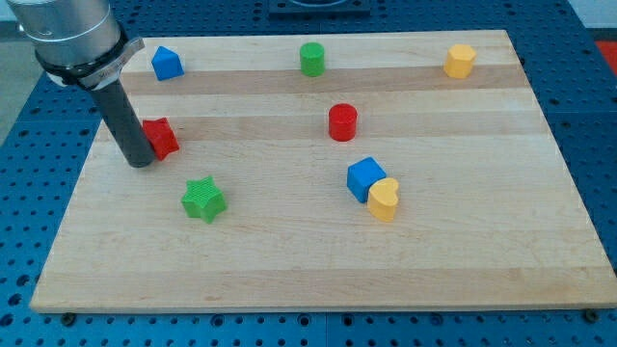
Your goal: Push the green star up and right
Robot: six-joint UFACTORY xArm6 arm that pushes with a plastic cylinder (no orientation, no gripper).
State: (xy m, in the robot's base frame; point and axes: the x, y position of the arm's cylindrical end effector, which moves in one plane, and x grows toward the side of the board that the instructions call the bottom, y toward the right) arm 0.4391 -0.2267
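The green star [203, 200] lies on the wooden board [308, 260], left of the middle and toward the view's bottom. My tip [140, 162] stands up and to the left of the star, clearly apart from it. The rod's lower end touches or nearly touches the left side of a red block [160, 137].
A blue block [167, 64] is at the top left, a green cylinder [311, 59] at the top middle, a yellow block [460, 61] at the top right. A red cylinder [342, 122] sits mid-board. A blue cube [365, 179] touches a yellow heart [384, 200].
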